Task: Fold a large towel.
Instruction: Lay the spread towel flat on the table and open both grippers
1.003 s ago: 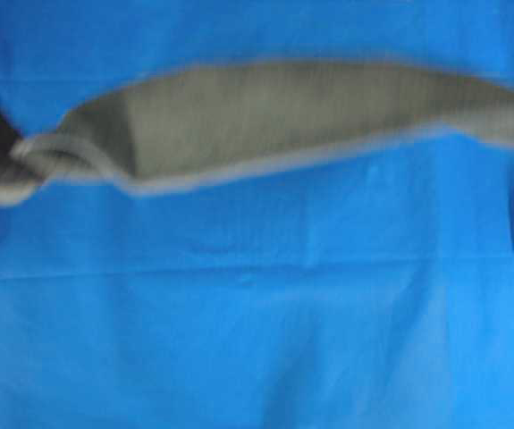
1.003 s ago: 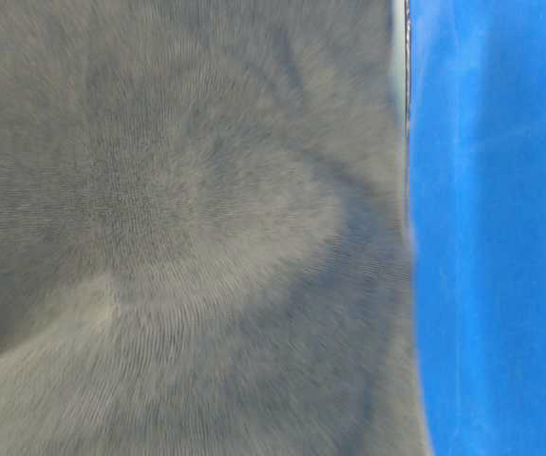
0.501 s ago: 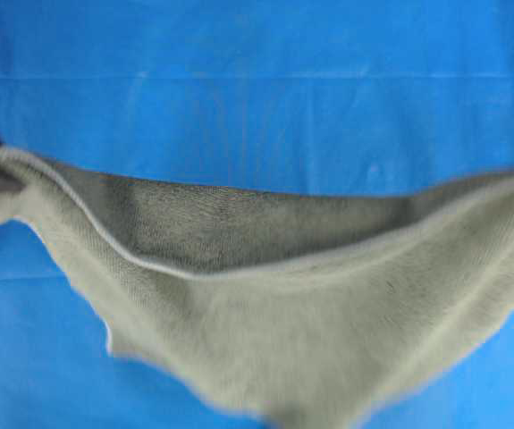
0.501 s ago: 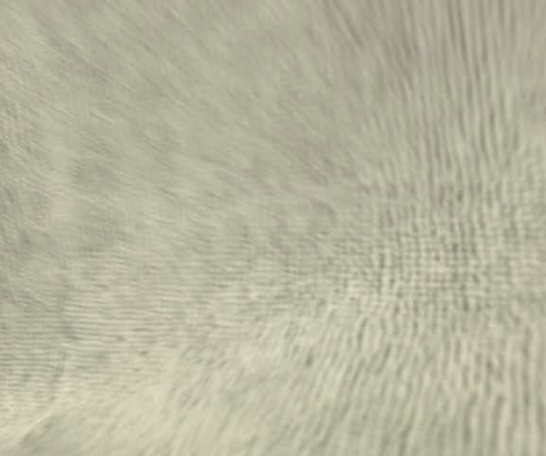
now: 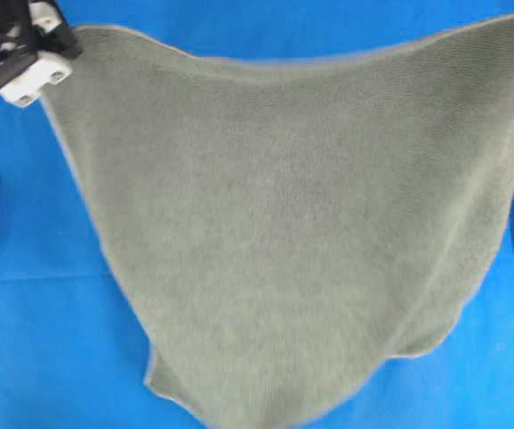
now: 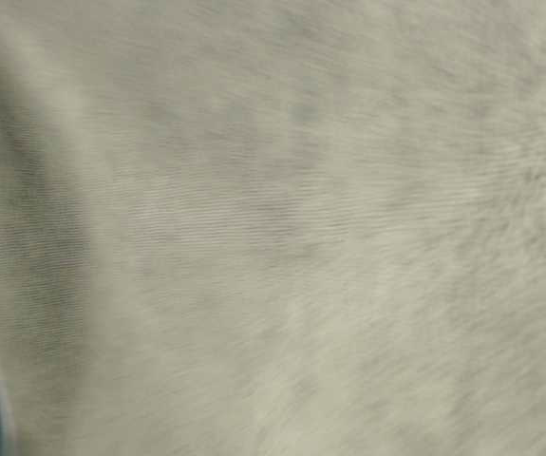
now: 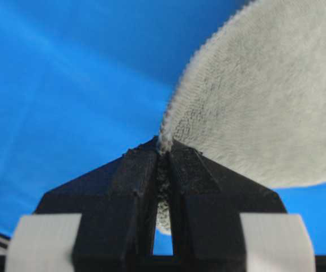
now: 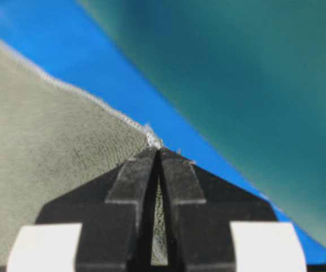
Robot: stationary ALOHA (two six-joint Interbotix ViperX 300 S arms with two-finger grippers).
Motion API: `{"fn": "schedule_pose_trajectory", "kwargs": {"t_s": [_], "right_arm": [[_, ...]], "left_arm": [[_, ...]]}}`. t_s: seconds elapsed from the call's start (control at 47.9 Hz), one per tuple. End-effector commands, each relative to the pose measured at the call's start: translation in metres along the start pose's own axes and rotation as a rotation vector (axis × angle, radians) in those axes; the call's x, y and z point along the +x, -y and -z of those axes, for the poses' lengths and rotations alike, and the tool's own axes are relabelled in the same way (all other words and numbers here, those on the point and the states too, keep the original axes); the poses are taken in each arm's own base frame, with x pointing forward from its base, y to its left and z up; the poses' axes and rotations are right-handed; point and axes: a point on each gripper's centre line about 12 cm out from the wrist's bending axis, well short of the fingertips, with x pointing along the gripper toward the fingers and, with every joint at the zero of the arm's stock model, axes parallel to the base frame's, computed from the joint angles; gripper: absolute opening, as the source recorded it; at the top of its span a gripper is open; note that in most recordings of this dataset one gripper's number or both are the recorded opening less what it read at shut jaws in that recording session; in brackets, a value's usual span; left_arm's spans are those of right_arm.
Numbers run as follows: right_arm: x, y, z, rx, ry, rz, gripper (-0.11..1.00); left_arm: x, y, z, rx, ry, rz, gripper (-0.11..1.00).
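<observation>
Clenched on cloth, the left claw (image 7: 164, 148) pinches one corner of the large grey-green terry-cloth towel (image 5: 283, 223) between its black fingers (image 7: 137, 187), the pale hem poking out at their tips. In the overhead view that left claw (image 5: 60, 45) sits at the towel's top-left corner. The right claw (image 8: 156, 148) is likewise closed on the towel (image 8: 49, 164), gripping its opposite upper corner, which meets the right edge of the overhead view. Between the two corners the towel's top edge sags slightly, and the fabric spreads wide below it, narrowing to a rounded, uneven lower end. Beneath and around the towel lies the bright blue cloth (image 5: 33, 357) covering the worktop. At table level the towel (image 6: 301, 228) fills nearly the whole view, blurred.
</observation>
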Motion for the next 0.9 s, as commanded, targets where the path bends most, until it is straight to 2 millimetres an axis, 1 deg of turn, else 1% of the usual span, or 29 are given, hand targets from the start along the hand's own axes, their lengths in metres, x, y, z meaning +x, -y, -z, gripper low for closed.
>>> {"fn": "schedule_pose_trajectory", "kwargs": {"t_s": [0.0,0.021,0.125,0.209,0.272,0.334,0.439,0.48,0.543,0.648,0.731,0.794,0.815,0.877], "right_arm": [[0.02,0.007,0.008,-0.005,0.002,0.08,0.02],[0.029,0.009,0.013,-0.011,-0.004,0.107,0.02],[0.059,0.017,0.027,-0.018,-0.013,0.164,0.02],[0.082,0.025,0.037,0.001,-0.013,0.182,0.02],[0.098,0.031,0.045,0.017,-0.01,0.186,0.02],[0.11,0.039,0.051,0.025,-0.012,0.198,0.02],[0.122,0.051,0.059,0.036,-0.019,0.216,0.02],[0.126,0.053,0.062,0.035,-0.024,0.22,0.02],[0.128,0.051,0.067,0.036,-0.036,0.2,0.02],[0.128,0.042,0.075,0.065,-0.074,0.135,0.02],[0.127,0.029,0.086,0.078,-0.128,0.063,0.02],[0.124,0.013,0.1,0.075,-0.185,-0.017,0.02],[0.123,0.009,0.104,0.077,-0.2,-0.04,0.02],[0.12,-0.006,0.118,0.073,-0.254,-0.105,0.02]], "left_arm": [[0.006,-0.015,-0.004,0.025,0.078,-0.016,0.01],[0.01,-0.018,-0.006,0.035,0.092,-0.021,0.01],[0.022,-0.037,-0.019,0.087,0.187,-0.055,0.01],[0.027,-0.048,-0.029,0.125,0.238,-0.08,0.01],[0.033,-0.052,-0.032,0.164,0.256,-0.094,0.01],[0.038,-0.055,-0.034,0.185,0.263,-0.103,0.01],[0.051,-0.057,-0.033,0.196,0.241,-0.103,0.01],[0.056,-0.057,-0.029,0.191,0.227,-0.098,0.01],[0.064,-0.055,-0.02,0.189,0.2,-0.088,0.01],[0.082,-0.044,0.002,0.184,0.145,-0.057,0.01],[0.099,-0.029,0.023,0.186,0.103,-0.026,0.01],[0.113,-0.015,0.039,0.195,0.079,0.001,0.01],[0.12,-0.008,0.046,0.201,0.07,0.014,0.01],[0.134,0.007,0.06,0.213,0.064,0.041,0.01]]}}
